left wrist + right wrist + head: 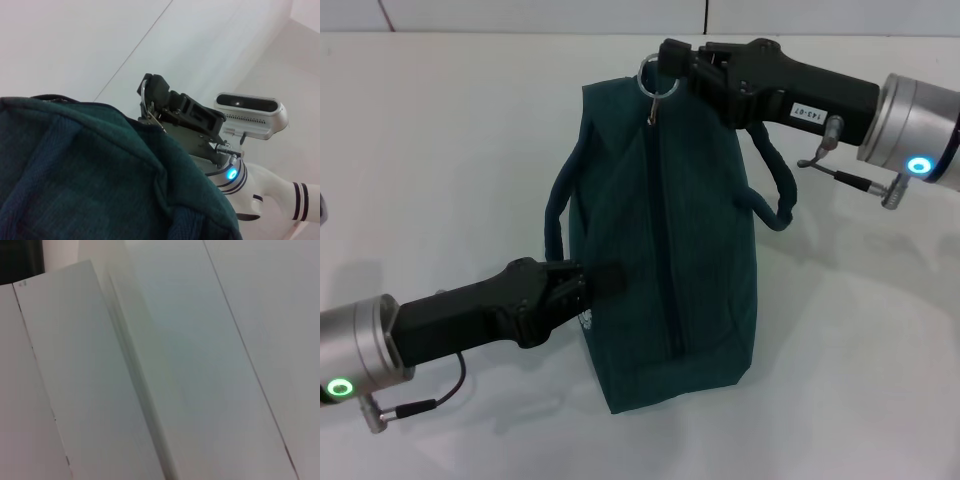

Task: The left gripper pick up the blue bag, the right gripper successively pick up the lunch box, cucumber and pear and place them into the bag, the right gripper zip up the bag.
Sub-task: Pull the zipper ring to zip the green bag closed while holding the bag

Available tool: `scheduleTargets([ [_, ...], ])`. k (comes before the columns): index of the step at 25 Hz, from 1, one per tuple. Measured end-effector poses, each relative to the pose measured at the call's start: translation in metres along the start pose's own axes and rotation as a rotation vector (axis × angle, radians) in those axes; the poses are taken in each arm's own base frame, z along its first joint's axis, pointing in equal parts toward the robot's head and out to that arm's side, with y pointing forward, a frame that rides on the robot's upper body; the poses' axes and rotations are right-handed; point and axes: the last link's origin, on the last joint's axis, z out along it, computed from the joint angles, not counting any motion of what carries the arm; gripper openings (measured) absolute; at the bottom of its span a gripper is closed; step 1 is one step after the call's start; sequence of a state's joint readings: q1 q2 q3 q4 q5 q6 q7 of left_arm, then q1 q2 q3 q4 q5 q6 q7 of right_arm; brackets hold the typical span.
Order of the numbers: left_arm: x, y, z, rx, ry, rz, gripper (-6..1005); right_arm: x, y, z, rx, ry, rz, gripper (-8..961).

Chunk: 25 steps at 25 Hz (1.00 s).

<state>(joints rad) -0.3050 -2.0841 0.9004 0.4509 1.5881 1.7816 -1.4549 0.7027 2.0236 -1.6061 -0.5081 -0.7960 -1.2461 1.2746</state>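
Head view: dark teal-blue fabric bag (665, 260) upright on white table (440, 150), zip drawn nearly shut (contents unseen). Black right gripper (665, 62) clamped on silver ring pull (655, 80); black left gripper (582, 282) pinching the side fabric. Risk: ring slipping out, bag tipping.
Left wrist view: same ring grip.
Right wrist view: only pale panels.

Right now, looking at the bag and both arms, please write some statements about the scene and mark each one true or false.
1. The blue bag is zipped closed. True.
2. The right end effector holds the bag's handle. False: it is at the ring zipper pull, at the bag's far end.
3. The left end effector grips the bag's side. True.
4. The pear lies on the table beside the bag. False: no pear is visible.
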Motion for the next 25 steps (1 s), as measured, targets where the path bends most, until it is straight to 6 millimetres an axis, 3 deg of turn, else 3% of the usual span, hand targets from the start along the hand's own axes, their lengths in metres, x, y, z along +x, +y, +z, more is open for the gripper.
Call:
scheduleTargets([
  [25, -0.002, 0.0, -0.001, 0.003, 0.003, -0.002, 48, 0.0, -0.013, 0.004, 0.077, 0.028, -0.054, 7],
])
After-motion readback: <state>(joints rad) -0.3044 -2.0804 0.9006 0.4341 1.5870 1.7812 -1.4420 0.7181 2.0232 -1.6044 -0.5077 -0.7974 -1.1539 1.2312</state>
